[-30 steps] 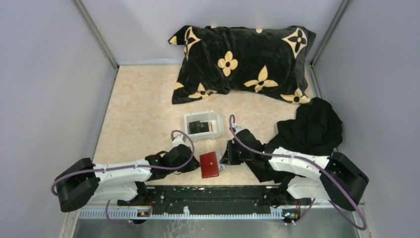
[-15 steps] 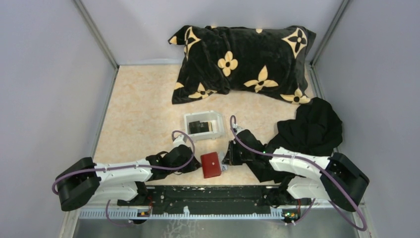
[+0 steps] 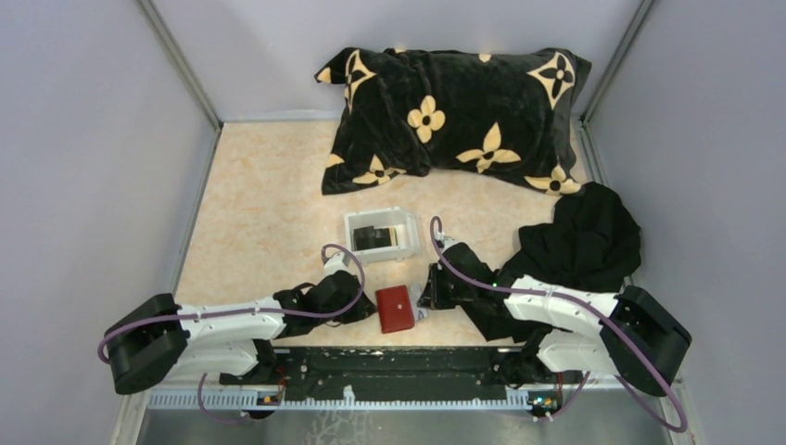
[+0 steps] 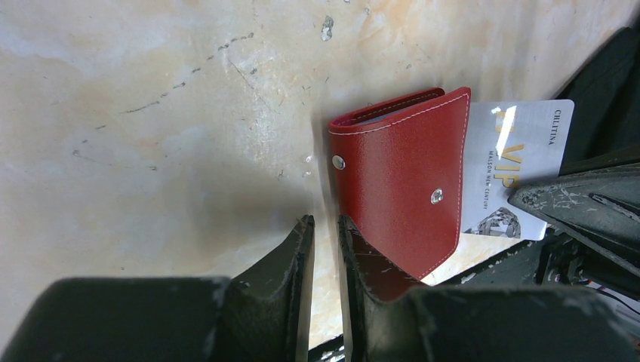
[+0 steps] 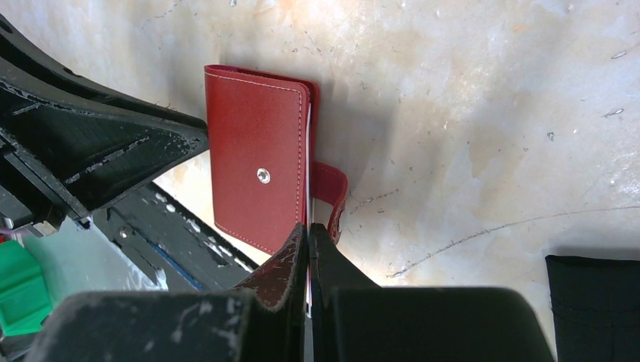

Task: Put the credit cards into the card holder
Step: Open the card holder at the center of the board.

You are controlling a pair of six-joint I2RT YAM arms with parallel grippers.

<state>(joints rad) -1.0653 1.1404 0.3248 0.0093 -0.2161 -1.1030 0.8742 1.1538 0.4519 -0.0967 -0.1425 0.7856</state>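
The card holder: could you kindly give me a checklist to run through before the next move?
1. Grip: right gripper shut on the pale card: ok.
2. Entry: pale card partly inside the card holder: ok.
3. Seating: pale card fully in: not ok, much of it sticks out.
4. Support: left gripper steadying the card holder: cannot tell; jaws apart, nothing between them, holder beside one finger.
5. Supply: white tray emptied: not ok, a black card lies in it.

High rear overview; wrist views close on card holder (image 4: 396, 181)
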